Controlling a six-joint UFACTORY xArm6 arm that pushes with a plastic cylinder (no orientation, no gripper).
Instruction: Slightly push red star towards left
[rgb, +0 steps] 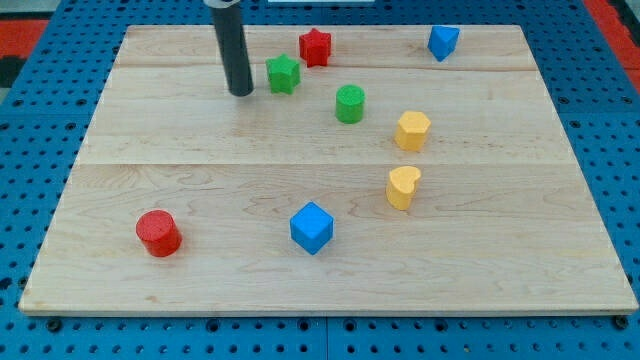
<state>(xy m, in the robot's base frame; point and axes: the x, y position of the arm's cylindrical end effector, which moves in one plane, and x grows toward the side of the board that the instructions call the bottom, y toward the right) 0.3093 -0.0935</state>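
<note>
The red star (315, 47) lies near the view's top, a little right of centre-left. A green star (284, 74) sits just below and left of it, almost touching. My tip (240, 93) rests on the board left of the green star, a short gap away, and well left and below the red star. The dark rod rises from the tip to the view's top edge.
A green cylinder (350, 104), a yellow hexagon (412, 130) and a yellow heart (403, 187) lie right of centre. A blue cube (311, 228) and a red cylinder (158, 233) lie near the bottom. A blue block (442, 42) sits top right. The wooden board (150, 160) lies on blue pegboard.
</note>
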